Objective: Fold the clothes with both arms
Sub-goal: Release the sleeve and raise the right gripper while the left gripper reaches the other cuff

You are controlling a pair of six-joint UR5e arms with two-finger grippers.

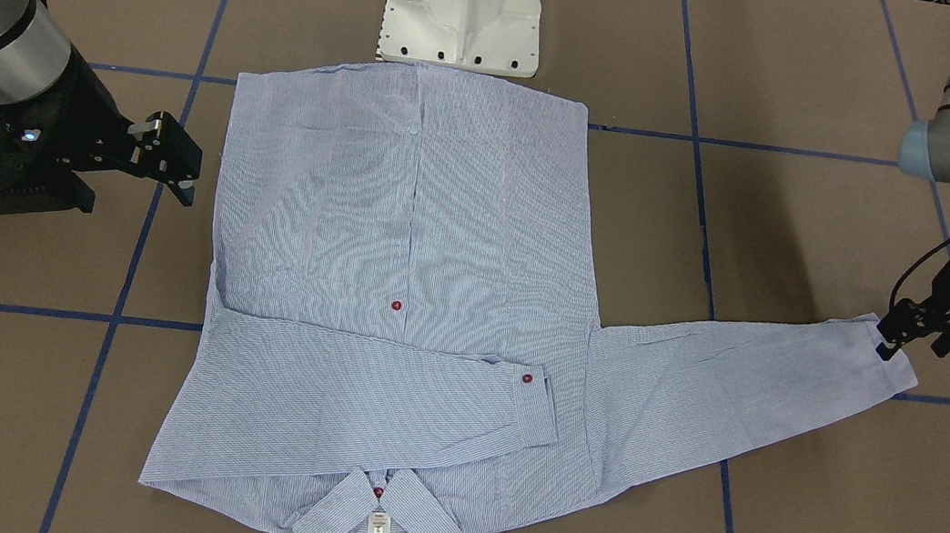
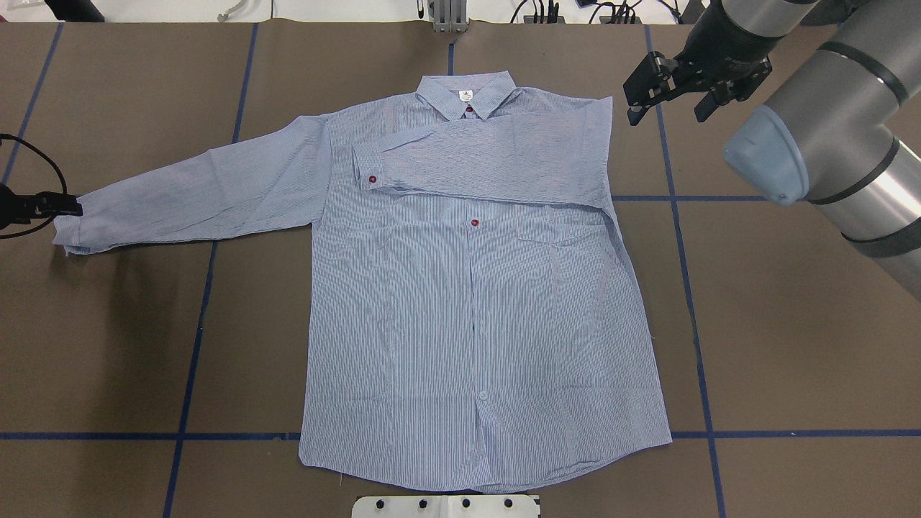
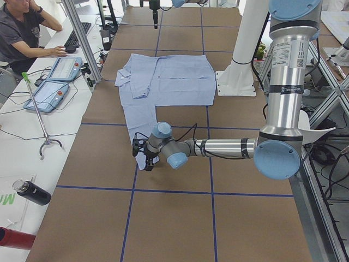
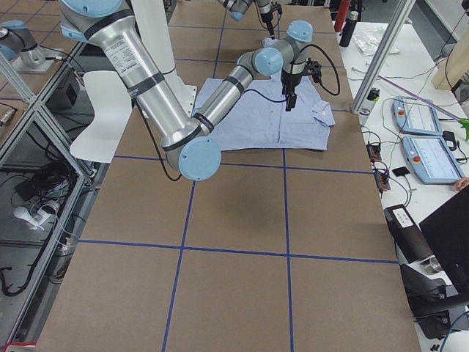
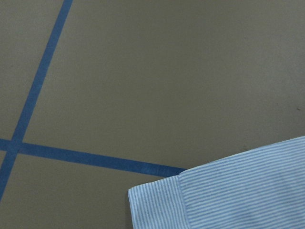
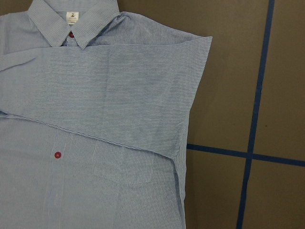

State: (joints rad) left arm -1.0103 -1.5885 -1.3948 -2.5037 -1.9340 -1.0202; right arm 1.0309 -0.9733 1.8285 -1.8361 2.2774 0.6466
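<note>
Right gripper [image 2: 667, 116] spread — beside shirt [image 2: 475, 302].

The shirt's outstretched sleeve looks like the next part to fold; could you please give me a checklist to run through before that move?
1. Folded sleeve lies flat across the chest: ok.
2. Left gripper is at the cuff of the outstretched sleeve: ok.
3. Left gripper has a firm hold on the cuff: not yet, since the fingers are still open.
4. Right gripper is open, empty and off to the side of the shirt: ok.
5. Shirt body is spread flat, without big wrinkles: ok.
</note>
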